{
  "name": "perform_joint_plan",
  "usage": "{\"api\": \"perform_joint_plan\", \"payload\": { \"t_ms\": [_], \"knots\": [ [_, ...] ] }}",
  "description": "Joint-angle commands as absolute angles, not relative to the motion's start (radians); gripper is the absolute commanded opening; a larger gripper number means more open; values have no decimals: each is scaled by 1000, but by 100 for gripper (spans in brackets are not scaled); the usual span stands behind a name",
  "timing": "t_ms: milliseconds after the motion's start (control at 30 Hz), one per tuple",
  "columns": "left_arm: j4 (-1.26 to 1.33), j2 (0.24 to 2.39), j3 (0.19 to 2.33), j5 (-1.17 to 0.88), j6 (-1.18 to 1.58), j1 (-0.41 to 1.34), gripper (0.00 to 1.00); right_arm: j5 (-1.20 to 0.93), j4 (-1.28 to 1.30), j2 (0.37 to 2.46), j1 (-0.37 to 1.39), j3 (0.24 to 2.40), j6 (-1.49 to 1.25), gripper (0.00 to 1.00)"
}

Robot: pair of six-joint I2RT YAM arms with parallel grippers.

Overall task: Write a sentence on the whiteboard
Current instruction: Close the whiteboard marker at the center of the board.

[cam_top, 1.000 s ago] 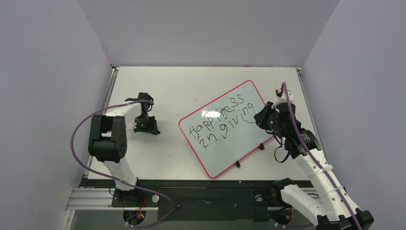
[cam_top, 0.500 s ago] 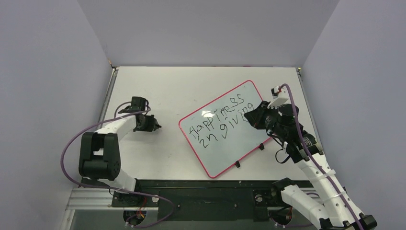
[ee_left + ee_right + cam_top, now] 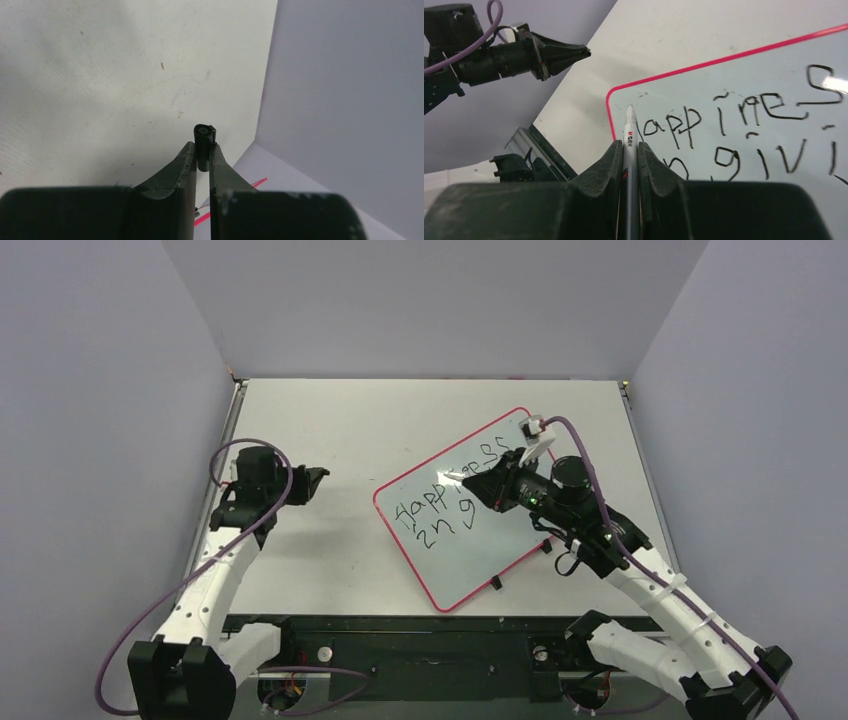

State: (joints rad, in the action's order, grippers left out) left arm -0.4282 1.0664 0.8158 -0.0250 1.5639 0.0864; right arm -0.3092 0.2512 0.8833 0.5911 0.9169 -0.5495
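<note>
Lettering (image 3: 744, 125) runs in two slanted lines across the whiteboard (image 3: 470, 565), which lies on the table (image 3: 330, 420), right of centre. Over it hangs the right gripper (image 3: 476, 485), clamped on a marker (image 3: 630, 127); a low pass could smear the ink or shove the unheld board. Overhead, that arm hides the lower line's end. Only the left wrist view shows the left gripper (image 3: 202, 150) pinching a black cap (image 3: 204, 135).
</note>
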Motion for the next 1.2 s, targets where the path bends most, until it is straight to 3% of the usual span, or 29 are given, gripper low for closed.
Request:
{"api": "perform_joint_plan", "payload": {
  "t_ms": [0, 233, 500, 1167],
  "knots": [
    [-358, 977, 812, -95, 1579, 91, 0, -258, 103, 945, 717, 991, -509, 0],
    [-338, 875, 793, -196, 1651, 103, 0, -223, -57, 1075, 838, 1047, -495, 0],
    [-263, 784, 746, -223, 1760, 122, 0, -152, -73, 1247, 940, 1163, -439, 0],
    [-160, 755, 679, -289, 1851, 133, 0, -111, -96, 1434, 980, 1299, -438, 0]
  ]
}}
